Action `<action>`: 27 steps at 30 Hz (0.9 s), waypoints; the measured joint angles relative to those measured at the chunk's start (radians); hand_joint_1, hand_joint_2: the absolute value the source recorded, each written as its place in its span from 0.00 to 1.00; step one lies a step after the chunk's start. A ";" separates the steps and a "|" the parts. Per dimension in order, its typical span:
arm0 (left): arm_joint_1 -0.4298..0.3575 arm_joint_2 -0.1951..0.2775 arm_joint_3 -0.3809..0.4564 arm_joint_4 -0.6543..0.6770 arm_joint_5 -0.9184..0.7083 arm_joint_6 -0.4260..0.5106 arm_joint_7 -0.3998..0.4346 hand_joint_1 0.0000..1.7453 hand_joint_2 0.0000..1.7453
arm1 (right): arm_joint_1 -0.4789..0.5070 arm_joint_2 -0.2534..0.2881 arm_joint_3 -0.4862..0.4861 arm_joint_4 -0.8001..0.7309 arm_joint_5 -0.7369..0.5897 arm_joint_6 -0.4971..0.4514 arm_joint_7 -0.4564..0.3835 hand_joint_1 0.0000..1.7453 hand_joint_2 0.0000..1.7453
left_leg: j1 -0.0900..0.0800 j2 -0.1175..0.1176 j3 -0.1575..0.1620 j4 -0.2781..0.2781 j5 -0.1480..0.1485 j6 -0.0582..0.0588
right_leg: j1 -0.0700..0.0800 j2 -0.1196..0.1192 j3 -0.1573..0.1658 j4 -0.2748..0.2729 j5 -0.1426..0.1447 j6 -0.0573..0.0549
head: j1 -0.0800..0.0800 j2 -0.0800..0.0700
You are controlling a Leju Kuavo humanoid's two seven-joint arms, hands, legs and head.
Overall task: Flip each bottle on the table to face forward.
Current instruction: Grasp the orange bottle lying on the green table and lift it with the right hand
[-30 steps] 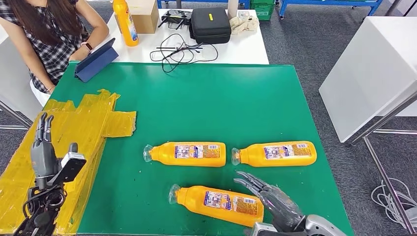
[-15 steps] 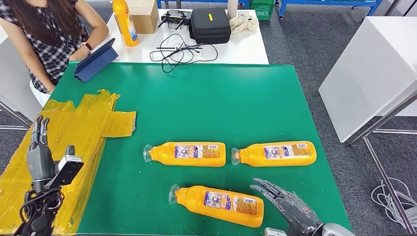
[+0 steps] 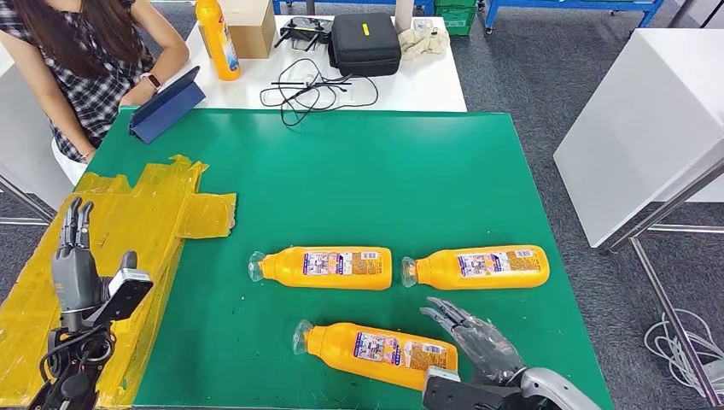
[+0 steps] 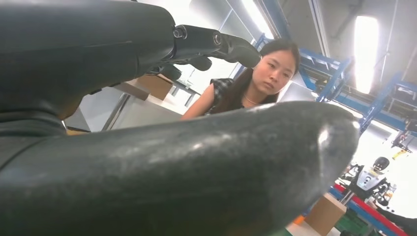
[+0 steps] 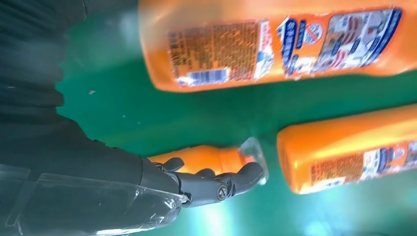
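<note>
1. Saw three orange bottles lying on their sides on the green mat (image 3: 359, 179) — the left rear bottle (image 3: 324, 267), the right rear bottle (image 3: 478, 266) and the near bottle (image 3: 376, 354), all with printed back labels up and caps toward the robot's left.
2. Found the right hand (image 3: 474, 337) empty, fingers spread, poised just beside the base of the near bottle and below the right rear bottle; could not tell whether it touched either.
3. Found the left hand (image 3: 75, 269) raised over the yellow tape patch (image 3: 154, 213), fingers straight and apart, holding nothing, well apart from every bottle.
4. Judged the risks: round body likely to roll past label-down under a sideways push; nudge from spread fingers could knock the right rear bottle — little room between them.
5. Noted a person (image 3: 77, 60) seated at the far left corner, clear of the bottles.
</note>
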 joint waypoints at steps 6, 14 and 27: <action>-0.029 -0.013 -0.004 0.012 -0.006 0.003 0.000 0.00 0.00 | -0.034 0.069 0.051 0.077 0.012 -0.007 -0.014 0.00 1.00 | 0.000 -0.001 0.000 0.000 0.000 0.000 | 0.000 0.000 0.000 0.000 0.000 0.000 | 0.000 0.000; -0.047 -0.019 -0.015 0.026 0.014 0.005 0.000 0.00 0.00 | -0.104 0.102 0.113 0.174 -0.037 0.050 -0.057 0.00 1.00 | 0.000 0.000 0.000 0.000 0.000 0.000 | 0.000 0.001 0.000 0.000 0.000 0.000 | 0.000 0.000; -0.035 -0.021 -0.017 0.041 0.039 0.021 0.000 0.00 0.00 | -0.316 0.180 0.271 0.423 0.125 0.011 0.050 0.00 1.00 | 0.002 0.003 0.003 0.000 0.000 0.000 | 0.000 0.004 0.003 0.000 0.000 0.000 | 0.000 0.000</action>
